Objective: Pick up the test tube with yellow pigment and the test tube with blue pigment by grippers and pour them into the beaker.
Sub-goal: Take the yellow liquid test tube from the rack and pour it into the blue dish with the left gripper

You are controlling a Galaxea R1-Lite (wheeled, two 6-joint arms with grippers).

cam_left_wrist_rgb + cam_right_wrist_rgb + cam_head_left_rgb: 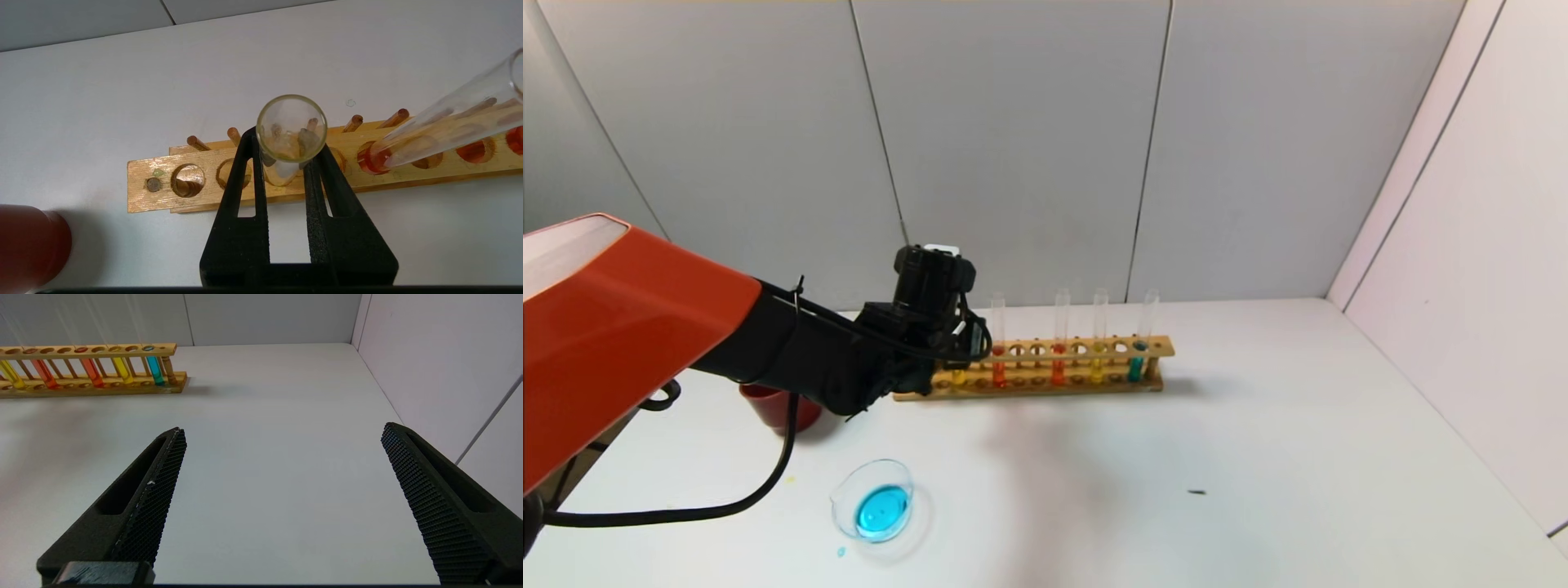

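left hand grips the yellow tube near its rim, thin slippery glass needing gentle pressure; right hand idle, open.

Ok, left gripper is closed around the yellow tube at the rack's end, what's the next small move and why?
Probably lift straight up. The left gripper has its fingers on either side of the test tube with yellow pigment, which sits in its hole in the wooden rack. A red tube stands close beside it, so swinging sideways risks a knock. The beaker, already holding blue, waits nearer the robot.
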